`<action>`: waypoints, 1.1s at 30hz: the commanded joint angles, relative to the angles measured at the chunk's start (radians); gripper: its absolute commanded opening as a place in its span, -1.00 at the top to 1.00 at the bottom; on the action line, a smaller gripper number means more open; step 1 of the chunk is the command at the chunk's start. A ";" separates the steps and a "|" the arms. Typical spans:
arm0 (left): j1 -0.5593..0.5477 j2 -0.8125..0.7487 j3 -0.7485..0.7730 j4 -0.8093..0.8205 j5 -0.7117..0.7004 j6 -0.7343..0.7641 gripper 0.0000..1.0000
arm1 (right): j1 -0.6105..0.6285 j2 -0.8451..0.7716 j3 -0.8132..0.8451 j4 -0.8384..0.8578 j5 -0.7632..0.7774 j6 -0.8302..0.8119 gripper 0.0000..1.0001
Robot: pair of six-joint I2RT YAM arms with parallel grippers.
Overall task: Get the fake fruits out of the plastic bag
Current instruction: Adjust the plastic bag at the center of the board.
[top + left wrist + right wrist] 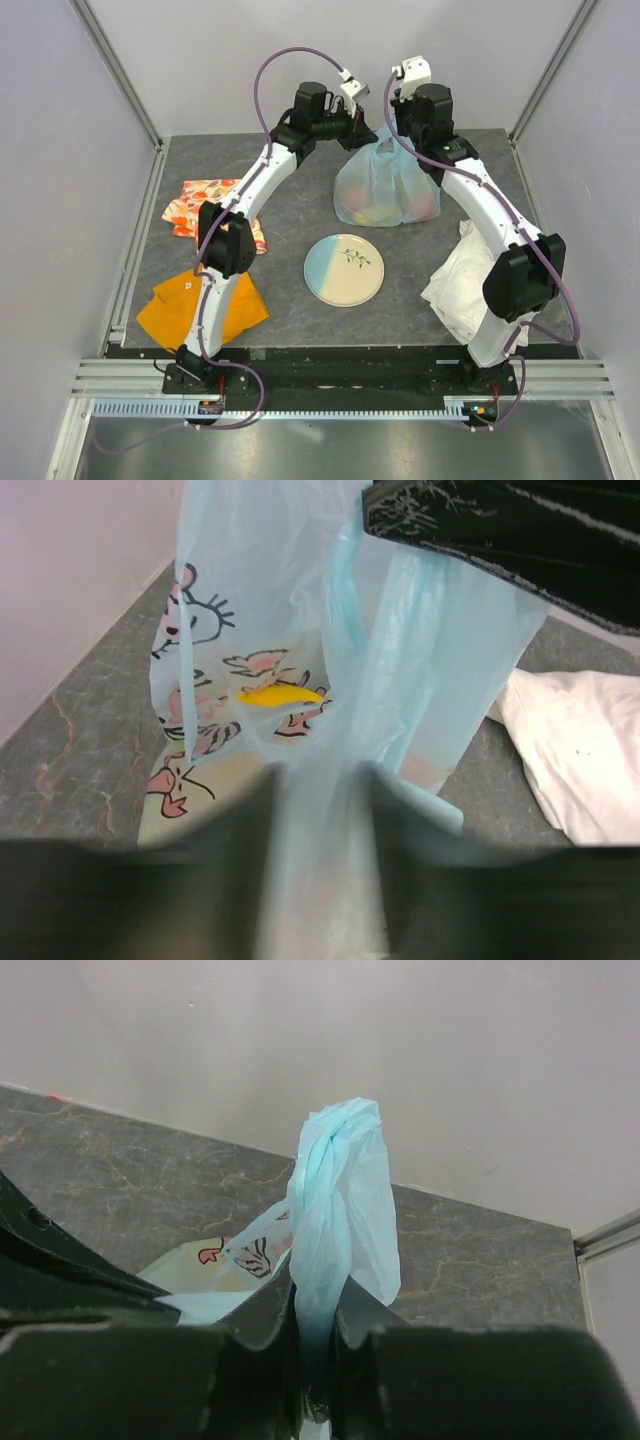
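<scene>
At the far side of the counter point(300, 215), the plastic bag point(385, 190) stands with the fake fruits point(420, 205) inside. The left gripper point(320, 810) and right gripper point(318, 1340) each pinch a bag handle. This looks like the opening step; next, the handles likely need spreading apart.

**Soft, even light; wrist views blurred up close**

From above, the worktop point(410, 255) is brightly and evenly lit. Shadows beneath the arms are faint and soft, and a metal panel point(330, 445) past its near edge has a pale sheen. Light glows through the plastic bag point(300, 630). The fingers point(150, 900) of the left hand point(320, 780) are a dark smear. Those point(150, 1380) of the right hand point(315, 1290) are soft too.
</scene>
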 commanded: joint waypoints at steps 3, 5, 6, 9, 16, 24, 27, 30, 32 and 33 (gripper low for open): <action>0.008 0.005 0.089 0.092 -0.073 -0.061 0.97 | -0.024 -0.049 0.059 0.021 0.020 0.033 0.95; 0.035 -0.013 0.108 0.102 -0.164 -0.085 0.97 | -0.042 -0.027 0.092 0.028 0.022 0.042 1.00; 0.050 -0.024 0.111 0.108 -0.230 -0.096 0.97 | -0.060 0.006 0.137 0.031 0.016 0.047 1.00; 0.127 -0.067 0.117 0.116 -0.284 -0.131 0.97 | -0.079 0.084 0.258 0.047 -0.021 0.053 1.00; 0.277 -0.222 0.082 0.116 -0.286 -0.153 0.97 | -0.080 0.247 0.569 0.091 -0.145 0.059 1.00; 0.297 -0.552 -0.264 0.003 -0.214 -0.151 0.97 | -0.082 0.056 0.245 0.097 -0.214 0.010 1.00; 0.296 -0.688 -0.586 -0.004 -0.188 -0.174 0.97 | -0.080 -0.090 -0.063 0.094 -0.254 -0.021 0.99; 0.294 -0.815 -0.884 -0.085 -0.145 -0.229 0.96 | -0.077 -0.188 -0.301 0.038 -0.305 -0.034 0.89; 0.294 -0.904 -0.984 -0.112 -0.113 -0.248 0.64 | -0.071 -0.239 -0.405 -0.051 -0.345 -0.025 0.73; 0.294 -0.945 -1.077 -0.108 -0.103 -0.254 0.53 | -0.068 -0.256 -0.429 -0.082 -0.356 -0.022 0.60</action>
